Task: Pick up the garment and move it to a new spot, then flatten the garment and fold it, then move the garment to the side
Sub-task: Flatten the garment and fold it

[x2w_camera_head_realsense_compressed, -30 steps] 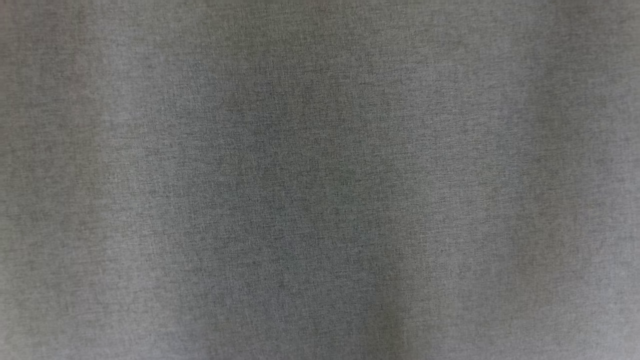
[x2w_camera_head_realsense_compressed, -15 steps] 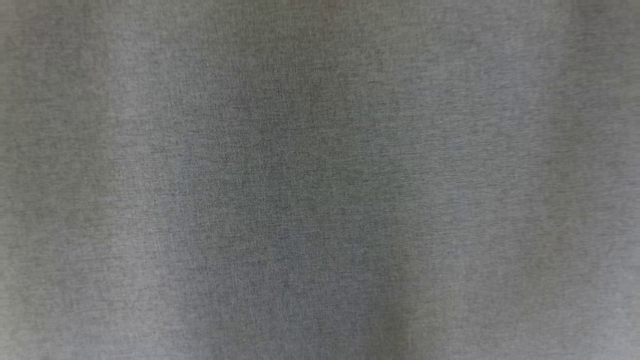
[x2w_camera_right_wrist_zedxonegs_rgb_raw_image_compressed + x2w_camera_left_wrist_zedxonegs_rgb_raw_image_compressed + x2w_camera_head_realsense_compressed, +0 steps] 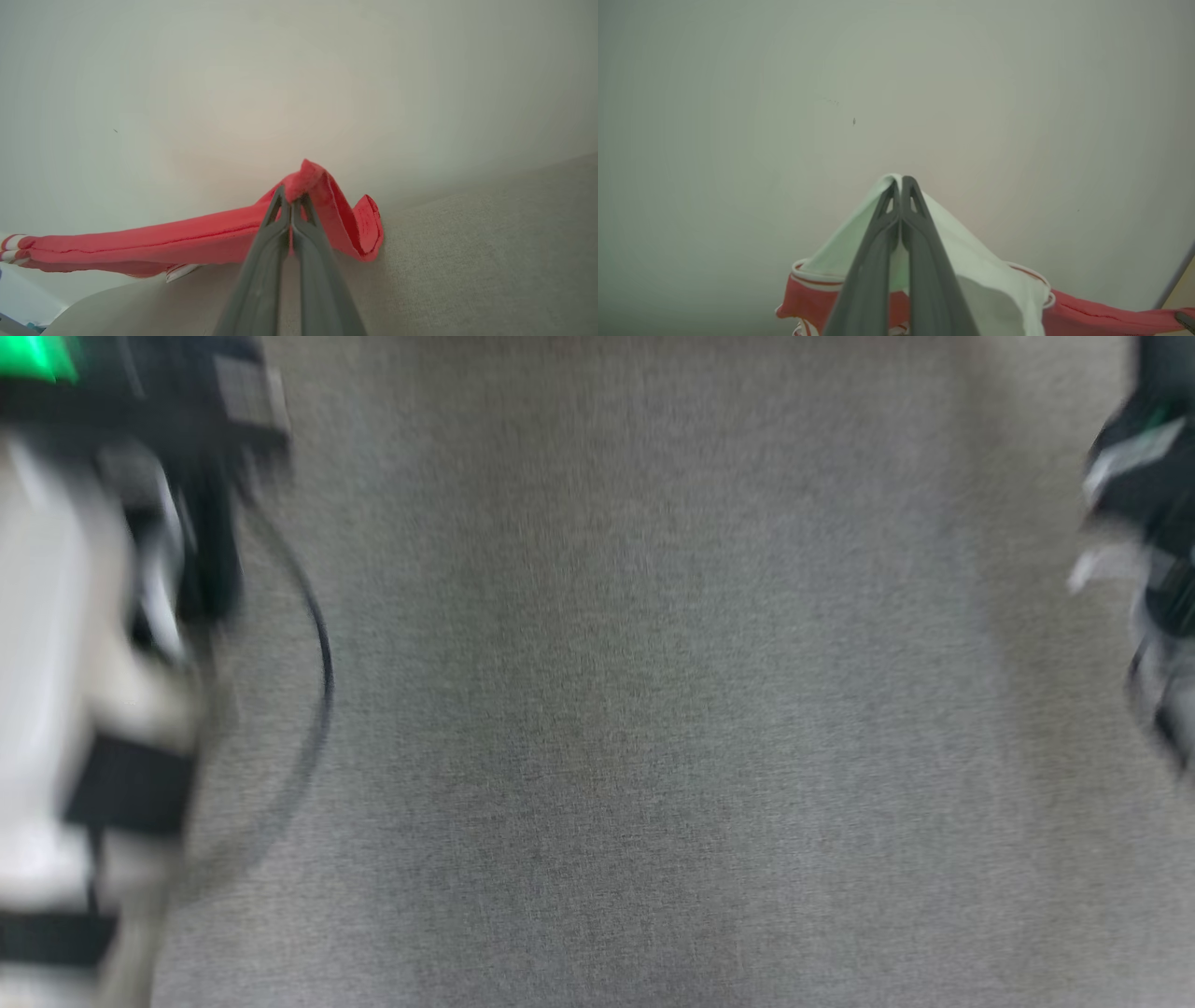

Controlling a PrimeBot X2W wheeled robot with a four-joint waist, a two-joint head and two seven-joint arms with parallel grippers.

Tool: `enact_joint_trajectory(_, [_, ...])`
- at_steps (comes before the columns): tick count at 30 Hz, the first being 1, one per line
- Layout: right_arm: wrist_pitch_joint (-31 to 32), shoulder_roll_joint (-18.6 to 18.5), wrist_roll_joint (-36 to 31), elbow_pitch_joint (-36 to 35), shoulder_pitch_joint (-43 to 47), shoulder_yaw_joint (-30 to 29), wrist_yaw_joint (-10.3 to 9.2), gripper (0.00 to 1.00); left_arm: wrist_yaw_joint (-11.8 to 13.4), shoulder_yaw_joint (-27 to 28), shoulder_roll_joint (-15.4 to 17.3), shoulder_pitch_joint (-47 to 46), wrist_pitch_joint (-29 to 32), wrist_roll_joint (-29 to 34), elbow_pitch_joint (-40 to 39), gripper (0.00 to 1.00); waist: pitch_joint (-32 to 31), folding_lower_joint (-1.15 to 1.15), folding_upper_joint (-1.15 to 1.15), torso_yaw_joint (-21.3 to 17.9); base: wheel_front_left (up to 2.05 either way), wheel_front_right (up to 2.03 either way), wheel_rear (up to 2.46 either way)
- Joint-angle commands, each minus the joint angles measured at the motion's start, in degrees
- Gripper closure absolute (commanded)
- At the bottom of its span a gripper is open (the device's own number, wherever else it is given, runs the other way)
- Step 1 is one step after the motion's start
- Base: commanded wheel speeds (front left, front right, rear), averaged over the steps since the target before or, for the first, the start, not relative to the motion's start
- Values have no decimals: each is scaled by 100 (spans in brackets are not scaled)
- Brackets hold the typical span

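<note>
Op: Since a second ago my head view has changed. It was nothing but grey cloth surface [image 3: 653, 709], and now the pale left forearm [image 3: 56, 709] shows at the left edge and the dark right arm [image 3: 1144, 476] at the right. The arms are smeared but the cloth is sharp, so the arms themselves are moving.

Desk: Anything else in that view?

Op: I see a green light [image 3: 33, 355] at the top left corner and a thin black cable [image 3: 322, 672] looping beside the forearm.

Desk: Left wrist?

Op: My left gripper [image 3: 901, 179] has its fingers pressed together on a peak of the garment [image 3: 952, 242]. That part is white with red trim, and a red band trails off to the lower right. It hangs against a plain pale background.

Desk: Right wrist?

Op: My right gripper [image 3: 290, 196] is pinched closed on a folded red edge of the garment [image 3: 140, 245]. From there a long red strip stretches away to the left, with red and white stripes at its far end. The grey cloth surface [image 3: 467, 256] lies below it.
</note>
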Motion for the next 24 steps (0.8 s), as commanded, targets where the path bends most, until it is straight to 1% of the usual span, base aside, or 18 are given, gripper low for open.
enact_joint_trajectory(1, [-66, -50, 104, -248, 587, 58, -14, 100, 201, -30, 179, 832, 13, 86, -614, 100, -536, 2, 1, -11, 0, 0, 0])
enact_joint_trajectory(2, [-83, -78, 86, -366, 844, 93, -14, 100, 334, -33, 256, 1246, 9, 129, -923, 100, -617, 2, 1, -18, 0, 0, 0])
enact_joint_trajectory(5, [-137, -26, 132, -652, 1583, 108, -14, 100, 633, 43, 282, 2494, 12, -13, -1688, 100, -905, 2, 1, -34, 0, 0, 0])
enact_joint_trajectory(6, [-154, 2, 136, -728, 1810, 102, -14, 100, 701, 143, 221, 2861, 5, -159, -1931, 100, -993, 2, 1, -36, 0, 0, 0])
enact_joint_trajectory(8, [-165, 42, 121, -842, 2214, 88, -14, 100, 767, 177, 231, 3569, -3, -216, -2332, 100, -1137, 2, 1, -41, 0, 0, 0])
enact_joint_trajectory(10, [-165, 75, 159, -918, 2599, 27, -14, 100, 826, 180, 147, 4192, -9, -326, -2590, 100, -1284, 2, 1, -16, 0, 0, 0])
enact_joint_trajectory(11, [-165, 75, 159, -918, 2599, 27, -14, 100, 826, 180, 147, 4192, -9, -326, -2590, 100, -1284, 2, 1, -16, 0, 0, 0])
enact_joint_trajectory(13, [-178, 96, 209, -978, 2979, -98, -14, 100, 825, 100, 103, 4702, -14, -327, -2776, 100, -1409, 2, 1, 39, 0, 0, 0])
enact_joint_trajectory(16, [-189, 82, 126, -1029, 3510, -242, -14, 100, 844, -22, 0, 5324, -13, -377, -2823, 100, -1591, 2, 1, 87, 0, 0, 0])
enact_joint_trajectory(17, [-192, 108, 163, -1022, 3683, -327, -14, 100, 865, 0, -90, 5510, -15, -431, -2834, 100, -1652, 2, 1, 93, 0, 0, 0])
enact_joint_trajectory(24, [-195, 186, 65, -1033, 4786, -825, -14, 100, 783, 42, -465, 6631, -21, -371, -2740, 100, -1972, 2, 1, 125, 0, 0, 0])
